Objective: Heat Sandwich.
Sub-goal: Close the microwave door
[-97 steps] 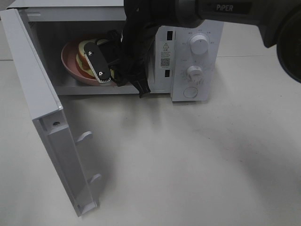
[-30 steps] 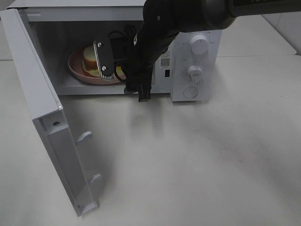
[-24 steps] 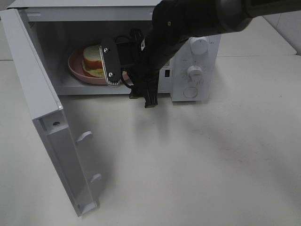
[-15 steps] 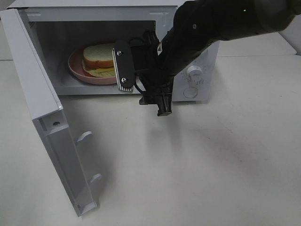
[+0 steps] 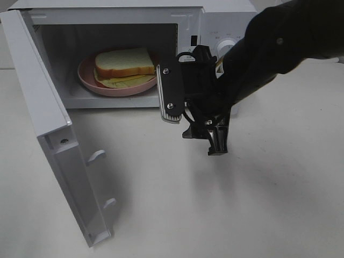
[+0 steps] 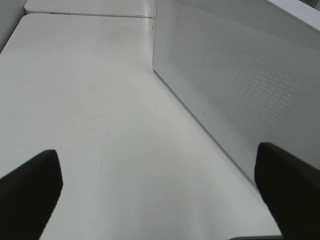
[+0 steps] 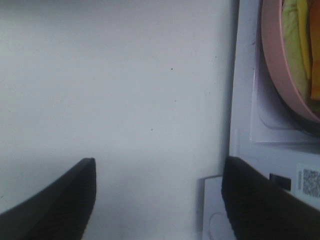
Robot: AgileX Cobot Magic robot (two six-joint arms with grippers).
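Exterior high shows the right gripper (image 7: 157, 172) just outside the microwave (image 5: 107, 16) mouth, over the table (image 5: 215, 215) — fingers apart, nothing between them. Beyond it, inside the cavity, the sandwich (image 5: 124, 63) sits on the plate (image 5: 88, 80), clear of both fingers. The door (image 5: 43, 107) stands wide open. Left gripper (image 6: 160, 195) — spread wide too, empty, a white perforated panel (image 6: 240, 90) near one finger.
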